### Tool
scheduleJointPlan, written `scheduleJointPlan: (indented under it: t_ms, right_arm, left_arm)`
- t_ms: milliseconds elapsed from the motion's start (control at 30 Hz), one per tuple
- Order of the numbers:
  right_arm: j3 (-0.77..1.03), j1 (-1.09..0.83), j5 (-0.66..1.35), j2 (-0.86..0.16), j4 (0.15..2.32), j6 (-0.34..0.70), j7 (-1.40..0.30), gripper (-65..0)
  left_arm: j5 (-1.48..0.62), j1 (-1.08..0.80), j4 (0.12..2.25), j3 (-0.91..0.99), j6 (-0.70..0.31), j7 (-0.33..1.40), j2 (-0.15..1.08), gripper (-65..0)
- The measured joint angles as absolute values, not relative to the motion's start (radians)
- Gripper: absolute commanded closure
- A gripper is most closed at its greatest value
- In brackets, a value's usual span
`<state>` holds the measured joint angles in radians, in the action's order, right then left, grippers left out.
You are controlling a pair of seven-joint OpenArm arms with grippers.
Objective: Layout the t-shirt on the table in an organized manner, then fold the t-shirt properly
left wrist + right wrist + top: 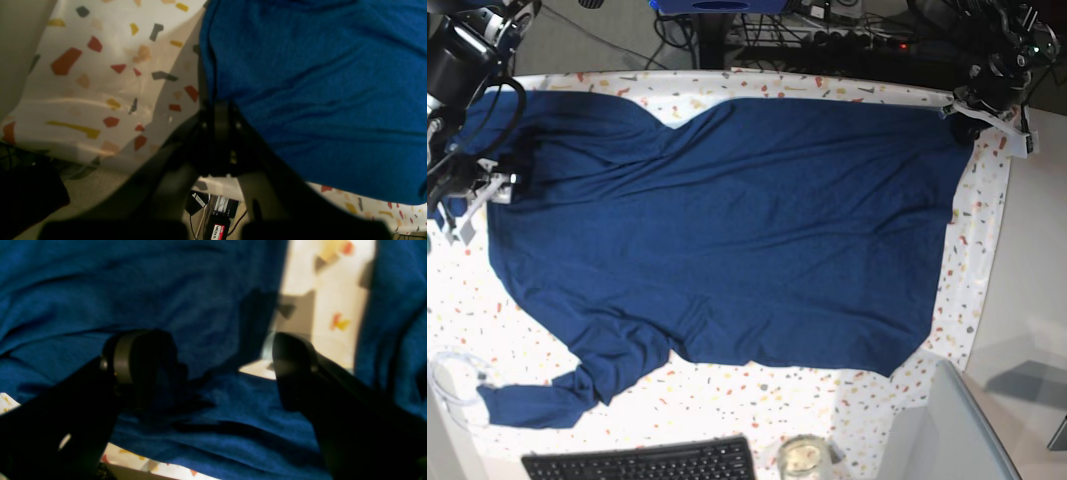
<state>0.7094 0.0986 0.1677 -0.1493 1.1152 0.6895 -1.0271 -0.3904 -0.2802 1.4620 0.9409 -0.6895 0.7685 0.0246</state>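
Note:
The dark navy t-shirt (727, 220) lies spread over most of the speckled table (757, 390), with one sleeve trailing toward the front left corner (537, 400). At the far right corner of the cloth my left gripper (955, 108) is shut, and the left wrist view shows its fingertips (218, 108) pinched on the t-shirt's edge (300, 83). My right gripper (487, 190) hovers at the shirt's left side. The right wrist view shows it open (217, 370), its two fingers (143, 363) wide apart just above the blue fabric (133, 283).
A black keyboard (642, 462) and a glass jar (802, 458) sit at the front edge. A grey box (947, 430) stands at the front right. Cables and gear run behind the table (827, 30). The tablecloth hangs over the right edge (987, 250).

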Motion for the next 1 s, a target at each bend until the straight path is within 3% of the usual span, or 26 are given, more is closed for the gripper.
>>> scheduleJointPlan:
  t_ms: [167, 233, 300, 400, 433, 500, 600, 733, 833, 900, 1000]
  right_arm:
    - [0.709, 0.081, 0.165, -0.134, 1.127, 0.686, -1.002, -49.1]
    - [0.709, 0.079, 0.163, -0.132, 1.129, 0.686, -0.994, -43.5]
    - [0.709, 0.077, 0.164, -0.131, 1.130, 0.682, -0.993, -29.6]
    - [0.710, 0.080, 0.146, -0.134, 1.126, 0.669, -0.992, -3.0]
    - [0.715, 0.087, 0.160, -0.136, 1.119, 0.667, -1.028, 0.0]
    - [0.709, 0.097, 0.171, -0.130, 1.117, 0.686, -1.056, -2.7]
    - [0.699, 0.141, 0.177, -0.143, 1.103, 0.690, -1.155, 0.0]
    - [0.695, 0.194, 0.183, -0.169, 1.122, 0.690, -1.214, 0.0]
    - [0.679, 0.215, 0.178, -0.192, 1.126, 0.690, -1.204, -1.1]
    - [0.614, 0.201, 0.175, -0.198, 1.126, 0.690, -1.206, -7.2]
    - [0.540, 0.159, 0.184, -0.179, 1.144, 0.691, -1.203, -32.6]
  left_arm:
    - [-0.390, -0.280, 1.462, 0.941, -0.690, 0.768, 0.024, 0.0]
    - [-0.390, -0.280, 1.462, 0.941, -0.689, 0.768, 0.025, 0.0]
    - [-0.390, -0.280, 1.462, 0.941, -0.690, 0.768, 0.025, 0.0]
    - [-0.390, -0.274, 1.462, 0.941, -0.690, 0.769, 0.025, 0.0]
    - [-0.390, -0.274, 1.463, 0.927, -0.688, 0.768, 0.026, 0.0]
    - [-0.386, -0.273, 1.467, 0.876, -0.689, 0.770, 0.031, 0.0]
    - [-0.376, -0.243, 1.480, 0.831, -0.688, 0.776, 0.028, 0.0]
    - [-0.390, -0.219, 1.543, 0.768, -0.587, 0.776, 0.027, 0.0]
    - [-0.391, -0.197, 1.568, 0.738, -0.575, 0.771, 0.033, 0.0]
    - [-0.392, -0.183, 1.569, 0.725, -0.575, 0.771, 0.027, 0.0]
    - [-0.393, -0.187, 1.568, 0.715, -0.575, 0.771, 0.025, 0.0]
